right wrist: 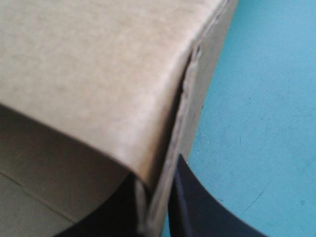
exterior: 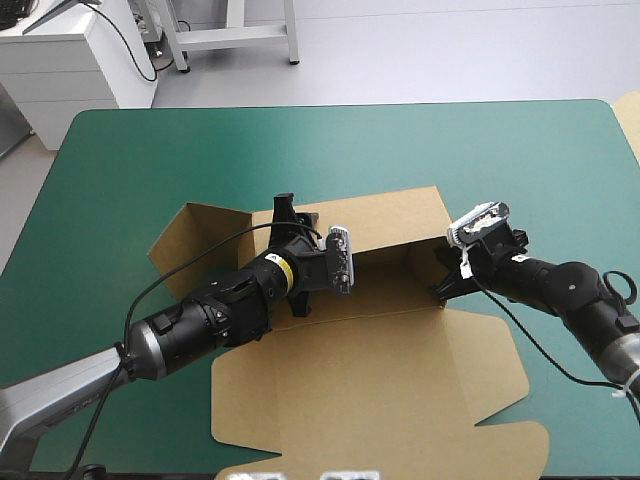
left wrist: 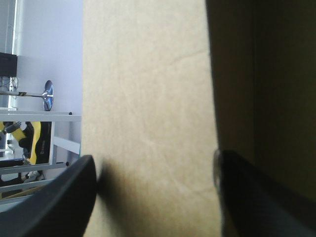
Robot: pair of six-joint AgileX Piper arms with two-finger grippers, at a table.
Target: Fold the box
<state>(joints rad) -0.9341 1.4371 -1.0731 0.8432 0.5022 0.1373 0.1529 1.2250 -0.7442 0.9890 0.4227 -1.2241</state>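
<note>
The brown cut-board box [exterior: 370, 385] is found at the middle of the teal-green covered tabletop [exterior: 140, 150]. It is partly set up: walls are raised on its far half, the broad lid panel [exterior: 300, 400] lies flat toward the near edge, and a further flap [exterior: 195, 235] is spread at the far left. At the near right corner of the raised part, the board's edge is pinched by the right black fin-fingered gripper [exterior: 445, 282], whose fingers are all but closed on it. In the right wrist view a sheet of board [right wrist: 98, 74] is seen bent over above that grip. The left black fin-fingered gripper [exterior: 292, 215] is set at the left end of the far wall. Its fingers are spread wide, and a pale face of board [left wrist: 148, 123] stands between and ahead of them, unclamped.

The step in hand is judged to be the raising and tucking of the side walls. The right corner is best held as an anchor, so that the sheet is not dragged across the cover. The left wall should be straddled squarely before the fingers are pressed together, then turned along its scored crease rather than across it. Force should be kept low, since board buckles where it is bent off the score, and a raised wall may spring back if it is let go before its tab is seated
</note>
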